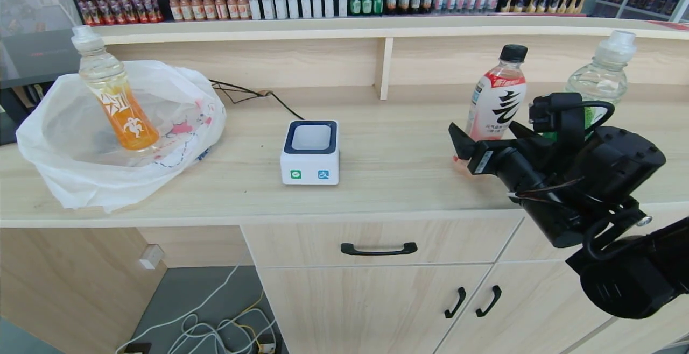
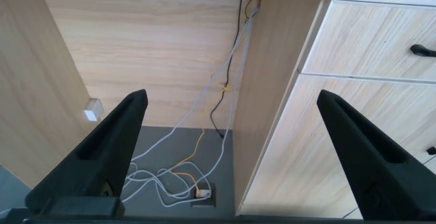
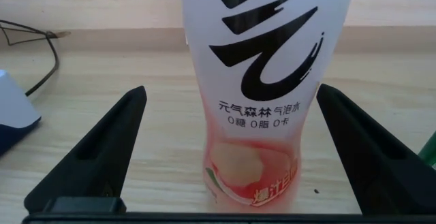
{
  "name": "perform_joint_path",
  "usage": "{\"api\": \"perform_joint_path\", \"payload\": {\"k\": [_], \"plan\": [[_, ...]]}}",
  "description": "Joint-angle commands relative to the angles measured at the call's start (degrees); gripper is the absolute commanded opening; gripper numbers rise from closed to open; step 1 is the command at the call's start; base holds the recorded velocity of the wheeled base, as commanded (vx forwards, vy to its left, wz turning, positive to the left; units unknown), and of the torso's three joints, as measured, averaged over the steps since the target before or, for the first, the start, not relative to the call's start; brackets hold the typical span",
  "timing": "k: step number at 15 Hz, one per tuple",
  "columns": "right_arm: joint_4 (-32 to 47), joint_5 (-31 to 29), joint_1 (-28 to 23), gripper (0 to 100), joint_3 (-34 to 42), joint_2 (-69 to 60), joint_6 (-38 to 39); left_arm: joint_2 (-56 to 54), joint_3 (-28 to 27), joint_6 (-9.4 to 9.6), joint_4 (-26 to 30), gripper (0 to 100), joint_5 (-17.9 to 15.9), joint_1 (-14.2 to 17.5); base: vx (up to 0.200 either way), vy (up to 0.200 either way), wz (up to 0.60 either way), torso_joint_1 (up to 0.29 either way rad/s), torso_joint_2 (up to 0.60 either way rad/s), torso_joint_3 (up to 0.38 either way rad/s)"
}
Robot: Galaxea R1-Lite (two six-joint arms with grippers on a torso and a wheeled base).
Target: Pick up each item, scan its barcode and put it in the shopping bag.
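A pink drink bottle (image 1: 498,101) with a black cap stands upright on the right of the wooden counter (image 1: 387,155). My right gripper (image 1: 484,141) is open at its lower part. In the right wrist view the pink bottle (image 3: 255,81) stands between the two spread fingers (image 3: 109,149) with a gap on each side. The white barcode scanner (image 1: 310,152) sits mid-counter. At the left, the white shopping bag (image 1: 177,128) holds an orange drink bottle (image 1: 115,96), leaning. My left gripper (image 2: 231,98) is open with nothing in it, low in front of the cabinet.
A clear bottle with a green label (image 1: 603,77) stands behind my right arm. A black cable (image 1: 253,96) runs from the scanner toward the back ledge. Drawers with black handles (image 1: 378,248) lie under the counter, and loose cables (image 2: 184,176) lie on the floor.
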Motion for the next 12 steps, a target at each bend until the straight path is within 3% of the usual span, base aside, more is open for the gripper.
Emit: {"api": "perform_joint_path", "payload": {"k": [1,12], "plan": [[0.0,0.1,-0.5,100,-1.7,2.3,0.0,0.0,0.0,-0.09,0.0,100,0.0,0.0,0.000,0.000,0.00,0.000,0.00,0.000],[0.4,2.6,-3.1,100,-6.3,4.1,0.0,0.0,0.0,0.00,0.0,100,0.0,0.0,0.000,0.000,0.00,0.000,0.00,0.000]]}}
